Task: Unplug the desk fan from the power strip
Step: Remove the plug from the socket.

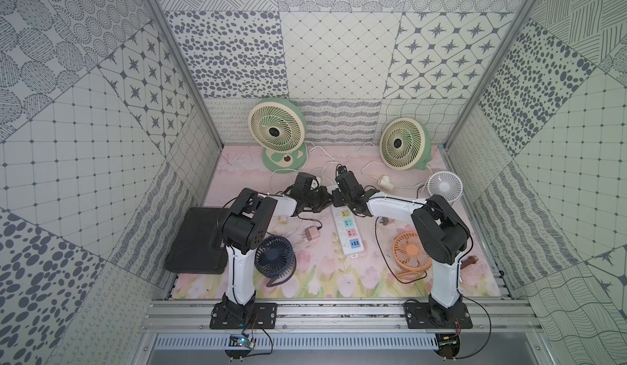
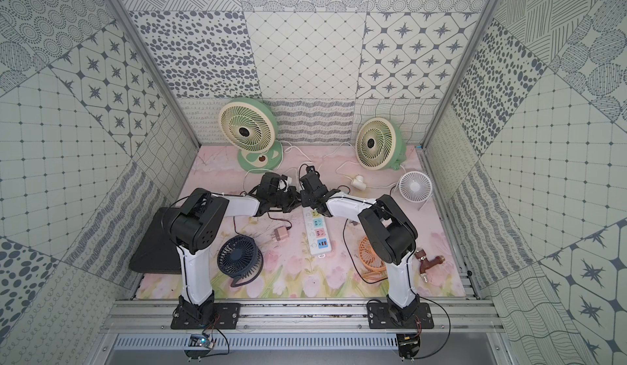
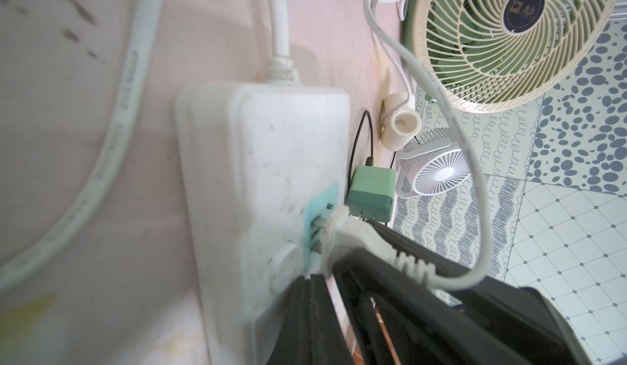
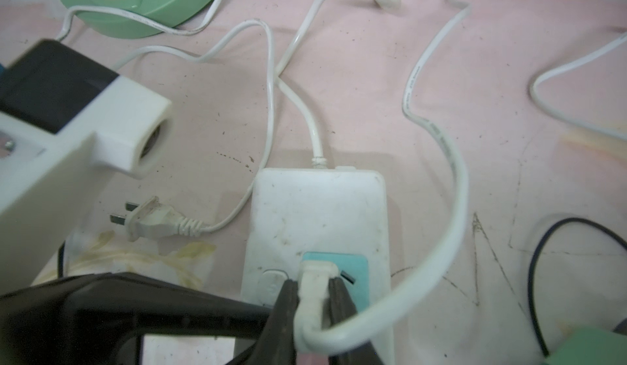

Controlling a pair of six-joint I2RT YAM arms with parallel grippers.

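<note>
The white power strip (image 1: 349,234) (image 2: 317,237) lies mid-table, with its far end under both grippers. A white plug (image 4: 315,278) (image 3: 353,241) sits at the teal socket (image 4: 356,265). Its prongs show in a small gap in the left wrist view. My right gripper (image 4: 314,285) is shut on this plug. Its cord (image 3: 475,176) loops off toward the green-and-cream desk fan (image 1: 403,142) (image 3: 509,34) at the back right. My left gripper (image 3: 314,278) is shut, empty, and its tips press on the strip (image 3: 264,176) beside the round switch (image 3: 285,268).
A second green fan (image 1: 276,125) stands back left, its loose plug (image 4: 152,220) on the mat. A white fan (image 1: 444,185), navy fan (image 1: 274,256), orange fan (image 1: 410,251), black case (image 1: 196,241), pink adapter (image 1: 310,234) and green adapter (image 3: 371,193) lie around the strip.
</note>
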